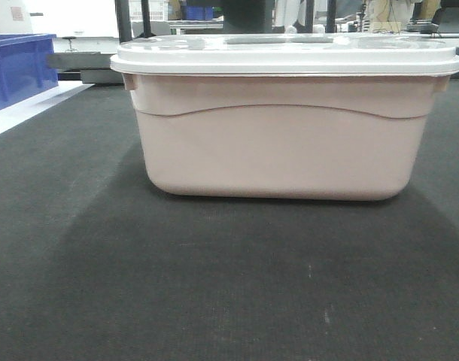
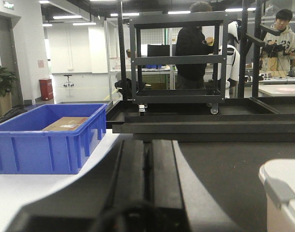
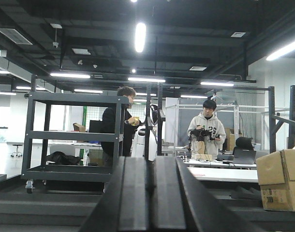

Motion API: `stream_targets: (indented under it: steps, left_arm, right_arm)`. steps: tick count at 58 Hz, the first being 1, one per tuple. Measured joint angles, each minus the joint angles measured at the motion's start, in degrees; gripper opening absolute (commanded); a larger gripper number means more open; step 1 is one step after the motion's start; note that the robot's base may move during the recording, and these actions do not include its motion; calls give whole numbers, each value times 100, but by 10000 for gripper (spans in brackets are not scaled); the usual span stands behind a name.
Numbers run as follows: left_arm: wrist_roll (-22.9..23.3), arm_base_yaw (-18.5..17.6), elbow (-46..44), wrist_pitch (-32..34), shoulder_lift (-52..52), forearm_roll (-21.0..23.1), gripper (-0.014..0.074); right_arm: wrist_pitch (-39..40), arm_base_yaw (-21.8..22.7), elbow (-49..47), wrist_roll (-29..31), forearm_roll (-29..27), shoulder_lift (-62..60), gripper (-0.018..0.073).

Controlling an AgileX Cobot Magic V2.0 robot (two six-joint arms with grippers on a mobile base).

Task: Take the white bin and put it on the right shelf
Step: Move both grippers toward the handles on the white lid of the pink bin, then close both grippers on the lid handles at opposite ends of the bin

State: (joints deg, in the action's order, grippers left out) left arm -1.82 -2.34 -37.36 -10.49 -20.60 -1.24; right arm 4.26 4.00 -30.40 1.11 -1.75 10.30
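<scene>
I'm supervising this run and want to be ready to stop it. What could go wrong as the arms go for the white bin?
The white bin is wide and smooth-sided; a two-sided squeeze may slip. Lifted by its lid, the lid might pop off. The left tool sits between the blue bin and the white bin, so a swing could knock the blue one.

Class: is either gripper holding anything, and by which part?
Nothing is held. The left gripper and the right gripper are shut and empty; the white bin stands untouched.
</scene>
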Motion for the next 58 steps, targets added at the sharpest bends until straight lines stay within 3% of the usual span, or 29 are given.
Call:
stream_targets:
  steps: [6,9,16,23,31,39,46,54,58]
  left_arm:
    - [0,0,-715,-293,-858,306,218]
    - [0,0,-1015,-494,-1311,571,304]
    - [0,0,-1632,-1126,-2176,1153,435]
    - [0,0,-2214,-1891,-2947,1724,496]
    - [-173,0,-2930,-2803,-3762,2529,496]
    - [-1016,172,-3629,-3728,-4643,3594,495]
    - [-1773,617,-3883,-4296,-5333,4610,494]
    - [-2831,1233,-3916,-4876,-6053,5837,494]
    - [-3381,1485,-3916,-5285,-6540,6544,494]
  right_arm:
    - [-75,0,-591,0,0,863,286]
    - [-114,0,-821,0,-38,1261,411]
    - [-312,0,-1272,0,-254,2120,648]
    - [-814,0,-1650,0,-385,2776,627]
    - [-2178,0,-2221,-11,-760,3336,627]
    - [-3614,75,-2928,-9,-1475,3950,627]
    - [-4709,397,-3589,52,-2050,4640,627]
    - [-5847,984,-4101,904,-3077,5487,627]
    - [-6327,1497,-4193,1618,-3940,5963,627]
